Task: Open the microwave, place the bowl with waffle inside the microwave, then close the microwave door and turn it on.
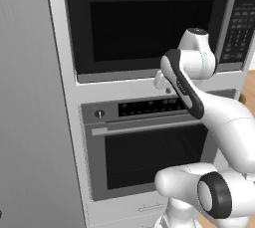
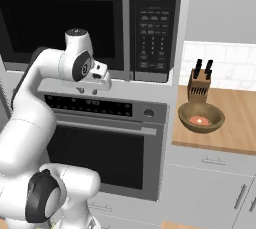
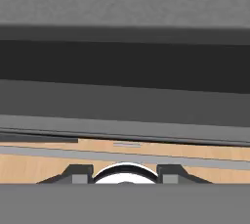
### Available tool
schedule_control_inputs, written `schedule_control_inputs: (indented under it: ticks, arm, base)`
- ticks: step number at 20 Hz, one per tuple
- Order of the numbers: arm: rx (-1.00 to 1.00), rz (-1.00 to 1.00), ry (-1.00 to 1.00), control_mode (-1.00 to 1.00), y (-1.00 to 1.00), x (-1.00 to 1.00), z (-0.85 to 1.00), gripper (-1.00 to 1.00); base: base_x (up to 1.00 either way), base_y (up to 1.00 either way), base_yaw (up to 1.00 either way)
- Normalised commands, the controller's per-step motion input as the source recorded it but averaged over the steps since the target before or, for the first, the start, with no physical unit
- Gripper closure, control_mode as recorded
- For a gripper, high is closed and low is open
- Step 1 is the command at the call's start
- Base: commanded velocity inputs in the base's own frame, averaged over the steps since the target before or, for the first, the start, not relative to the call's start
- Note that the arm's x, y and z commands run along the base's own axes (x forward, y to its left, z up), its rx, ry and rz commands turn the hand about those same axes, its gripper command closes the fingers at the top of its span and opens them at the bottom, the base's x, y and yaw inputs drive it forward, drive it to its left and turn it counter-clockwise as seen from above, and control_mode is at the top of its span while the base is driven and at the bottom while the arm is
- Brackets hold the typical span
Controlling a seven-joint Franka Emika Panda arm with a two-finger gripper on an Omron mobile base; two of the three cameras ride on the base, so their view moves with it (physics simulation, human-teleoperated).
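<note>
Nearest to the cameras is the white arm, smooth and rounded with dark joints, which rises and bends forward. Its gripper (image 2: pixel 88 91) hangs low in front of the pale strip between the oven and the microwave, pointing down. In the hand view the two dark fingertips (image 3: pixel 78 173) stand apart with nothing between them, so the fingers are partly open and hold nothing. I judge the hand is placed here as a start position, because the first step, to open the door, is not yet done.

Behind the hand is the oven (image 1: pixel 144 157), with a grey frame, a horizontal bar handle and one round knob at its left.

Above it sits the microwave (image 1: pixel 149 23), a large black box with a grey lower trim. The microwave door (image 2: pixel 60 23) is a flat panel with a dark glass window, and it looks closed. Its long grey vertical handle (image 1: pixel 228 18) stands at the right edge, just beside the keypad (image 2: pixel 152 38).

To the right, on the wooden counter (image 2: pixel 235 123), rests the bowl (image 2: pixel 201 117), round and dull olive-brown, with reddish-tan food inside. It is well apart from the gripper. Just behind it stands a knife block (image 2: pixel 199 85) before the white tiled wall.
</note>
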Motion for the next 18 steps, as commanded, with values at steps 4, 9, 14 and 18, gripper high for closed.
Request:
schedule_control_inputs:
  ticks: [4, 9, 14, 18]
  arm:
    - [-0.06, 0.0, -0.07, -1.0, -0.04, -0.18, -0.01, -1.0]
    - [-0.33, 0.0, -0.41, -1.0, -0.22, -0.48, 0.13, -1.0]
    - [-0.2, 0.0, -0.53, -1.0, -0.48, -0.46, 0.36, -1.0]
    - [0.04, 0.0, -0.38, -1.0, -0.63, -0.02, 0.5, -1.0]
  base:
    - [0.0, 0.0, 0.0]
    - [0.0, 0.0, 0.0]
    - [0.0, 0.0, 0.0]
    - [0.0, 0.0, 0.0]
